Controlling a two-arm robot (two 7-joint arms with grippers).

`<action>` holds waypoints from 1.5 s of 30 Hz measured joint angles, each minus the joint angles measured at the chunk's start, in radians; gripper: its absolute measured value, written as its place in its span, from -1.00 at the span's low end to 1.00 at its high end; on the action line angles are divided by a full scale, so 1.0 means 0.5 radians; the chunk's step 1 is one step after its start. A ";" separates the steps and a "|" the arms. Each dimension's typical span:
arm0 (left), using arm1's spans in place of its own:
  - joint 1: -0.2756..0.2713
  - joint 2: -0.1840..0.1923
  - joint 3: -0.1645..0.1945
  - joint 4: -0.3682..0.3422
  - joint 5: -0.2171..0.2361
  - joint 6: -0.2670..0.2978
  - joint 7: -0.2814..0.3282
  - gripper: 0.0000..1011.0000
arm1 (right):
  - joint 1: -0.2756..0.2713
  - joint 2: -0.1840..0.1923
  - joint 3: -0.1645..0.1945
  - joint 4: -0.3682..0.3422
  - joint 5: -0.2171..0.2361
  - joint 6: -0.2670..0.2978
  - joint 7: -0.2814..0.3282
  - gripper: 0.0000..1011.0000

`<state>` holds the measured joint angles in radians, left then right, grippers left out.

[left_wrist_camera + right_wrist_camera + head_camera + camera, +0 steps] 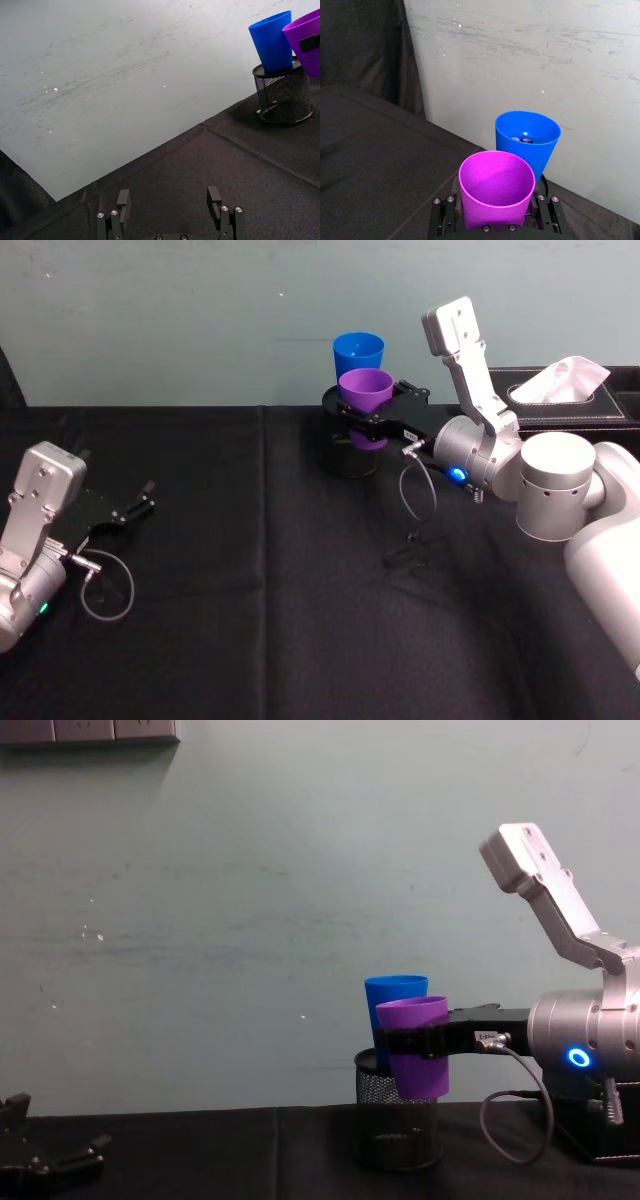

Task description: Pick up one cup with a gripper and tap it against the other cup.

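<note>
My right gripper [368,406] is shut on the purple cup [365,390] and holds it upright in the air, just in front of the blue cup [358,352]. The blue cup [393,995] stands on an upturned black wire-mesh pen holder [395,1140] at the back of the table. In the chest view the purple cup [415,1060] overlaps the blue one, its base hanging in front of the holder. Whether the two cups touch I cannot tell. The right wrist view has the purple cup [495,187] between my fingers, with the blue cup [527,137] right behind it. My left gripper [135,505] rests open at the table's left.
A black tissue box [565,400] with a white tissue stands at the back right, behind my right arm. A black cloth [250,590] covers the table, and the pale green wall [150,320] rises right behind the cups.
</note>
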<state>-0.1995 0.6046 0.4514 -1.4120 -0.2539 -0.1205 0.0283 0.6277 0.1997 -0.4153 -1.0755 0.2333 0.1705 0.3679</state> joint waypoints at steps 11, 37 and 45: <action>0.000 0.000 0.000 0.000 0.000 0.000 0.000 0.98 | 0.000 0.001 0.000 0.000 0.002 0.000 0.001 0.46; 0.000 0.000 0.000 0.000 0.000 0.000 0.000 0.98 | 0.000 0.001 0.000 0.000 0.002 0.000 0.001 0.46; 0.000 0.000 0.000 0.000 0.000 0.000 0.000 0.98 | 0.000 0.001 0.000 0.000 0.002 0.000 0.001 0.46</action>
<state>-0.1996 0.6047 0.4514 -1.4120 -0.2539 -0.1205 0.0283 0.6276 0.2003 -0.4153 -1.0755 0.2341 0.1707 0.3684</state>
